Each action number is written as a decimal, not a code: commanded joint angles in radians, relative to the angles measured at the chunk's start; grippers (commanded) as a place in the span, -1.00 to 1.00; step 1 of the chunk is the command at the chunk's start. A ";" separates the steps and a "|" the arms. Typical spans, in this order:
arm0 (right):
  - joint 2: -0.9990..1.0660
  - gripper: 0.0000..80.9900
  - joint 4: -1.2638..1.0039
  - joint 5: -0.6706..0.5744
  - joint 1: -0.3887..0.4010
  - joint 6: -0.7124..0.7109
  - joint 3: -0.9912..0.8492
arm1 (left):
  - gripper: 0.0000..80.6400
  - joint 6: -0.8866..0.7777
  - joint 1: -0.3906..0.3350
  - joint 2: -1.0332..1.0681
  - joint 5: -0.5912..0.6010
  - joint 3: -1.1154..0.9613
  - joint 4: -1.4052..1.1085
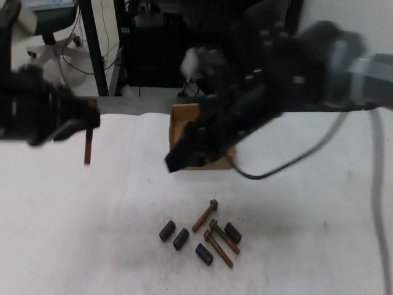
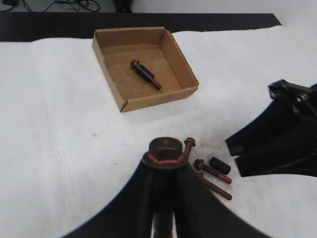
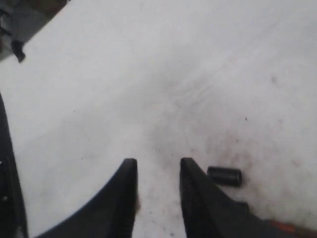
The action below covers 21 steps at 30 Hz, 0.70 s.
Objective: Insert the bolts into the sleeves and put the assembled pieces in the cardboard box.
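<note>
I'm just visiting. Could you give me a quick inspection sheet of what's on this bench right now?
Surface: white cloth, smudged near the parts.
Job's things: cardboard box holding one assembled piece; three bolts and four sleeves loose.
Clutter: nothing seen.
Pincers: left pincer shut on a bolt; right pincer open above the cloth.
Cables: grey cable draped down the right side.
Surroundings: dark cabinet behind the bench.

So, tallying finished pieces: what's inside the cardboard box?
One sleeved bolt lies on the box floor. In the high view an arm covers most of the inside.
</note>
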 commanded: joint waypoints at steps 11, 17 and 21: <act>0.209 -0.31 0.345 0.574 0.047 -0.176 -0.148 | -0.99 0.001 0.006 -0.077 -0.020 0.022 -0.011; 0.207 -0.31 0.441 0.623 0.014 -0.176 -0.148 | -0.99 0.001 0.006 -0.077 -0.020 0.022 -0.011; 0.212 -0.31 0.432 0.645 0.017 -0.176 -0.148 | -0.99 0.001 0.006 -0.077 -0.020 0.022 -0.011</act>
